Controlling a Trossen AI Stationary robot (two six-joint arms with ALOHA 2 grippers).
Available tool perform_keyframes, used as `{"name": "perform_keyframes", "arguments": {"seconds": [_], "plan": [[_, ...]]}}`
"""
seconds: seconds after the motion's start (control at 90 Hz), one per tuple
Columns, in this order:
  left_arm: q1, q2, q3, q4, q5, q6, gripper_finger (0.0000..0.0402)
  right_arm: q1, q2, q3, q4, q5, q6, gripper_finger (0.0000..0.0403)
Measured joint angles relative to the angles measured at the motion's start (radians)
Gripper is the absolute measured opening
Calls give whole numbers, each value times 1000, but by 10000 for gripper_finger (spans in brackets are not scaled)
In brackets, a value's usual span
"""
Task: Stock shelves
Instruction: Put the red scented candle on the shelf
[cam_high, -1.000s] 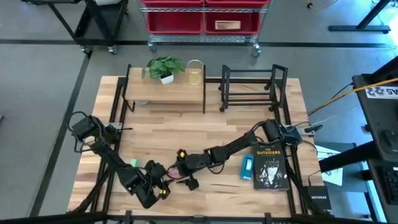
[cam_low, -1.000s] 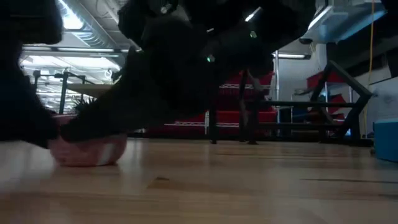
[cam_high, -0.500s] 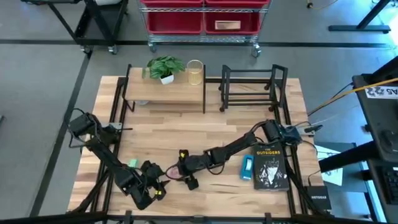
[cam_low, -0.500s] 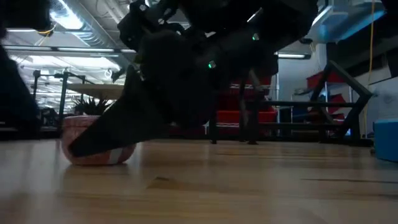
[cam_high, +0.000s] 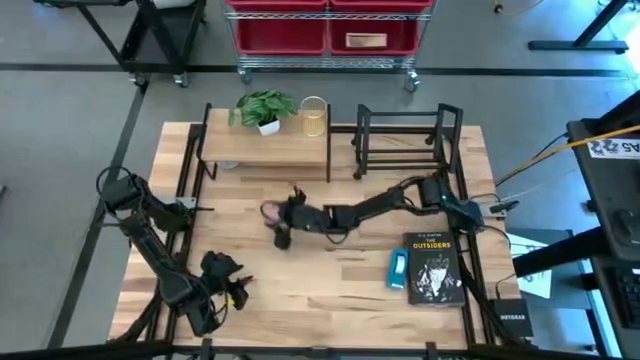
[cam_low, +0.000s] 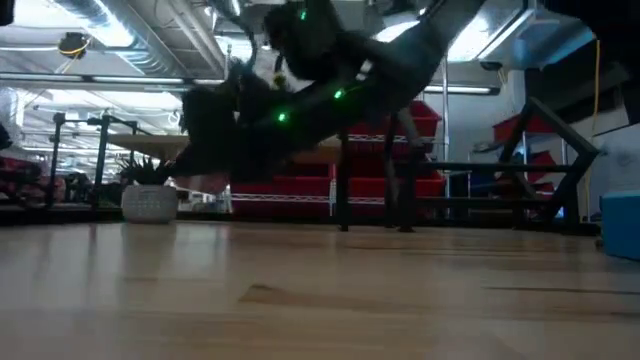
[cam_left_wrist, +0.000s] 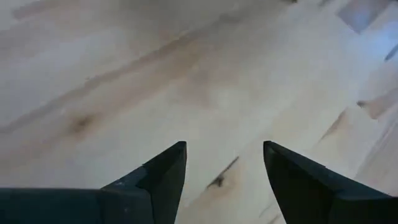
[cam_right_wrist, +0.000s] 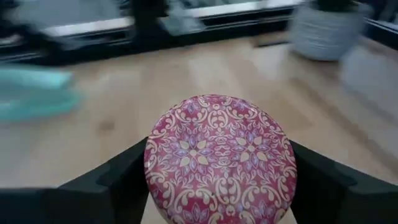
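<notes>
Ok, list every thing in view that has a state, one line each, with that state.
Right gripper: shut on the patterned tin, carried above the table.
Patterned tin: held between the right fingers, lid closed.
Left gripper: open, empty, over bare wood at the table's near left.
Wood-topped shelf: upright, top holds a potted plant and a glass jar.
Black book rack: upright, empty.
Book: lying flat, closed.

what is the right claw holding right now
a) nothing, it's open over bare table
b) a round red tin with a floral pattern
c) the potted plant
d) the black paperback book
b: the right wrist view shows the right claw shut on the round red patterned tin, one finger on each side, and the high view shows it carried near the wood-topped shelf.
</notes>
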Motion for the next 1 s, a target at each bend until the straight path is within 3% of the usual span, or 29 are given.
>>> {"name": "perform_keyframes", "arguments": {"seconds": [0.211, 0.311, 0.456, 0.633, 0.767, 0.878, 1.0], "plan": [[-8, 0, 0, -34, -13, -27, 199, -6, 155, 264, -155, 166, 6, 276], [-8, 0, 0, -34, -16, -30, 199, -21, 211, 378, -217, 191, 13, 276], [-8, -2, 0, -20, -19, -32, 199, -44, 233, 437, -254, 75, 14, 283], [-36, -23, 42, -29, -24, 4, 199, -13, 162, 440, -291, -31, -117, 275], [-70, -43, 98, -36, -132, 78, 199, -27, 89, 559, -388, -113, -202, 275], [-91, -65, 137, -51, -269, 137, 199, -61, 93, 758, -572, -157, -268, 275], [-104, -95, 154, -51, -359, 210, 199, -110, 120, 872, -624, -171, -309, 275]]}}
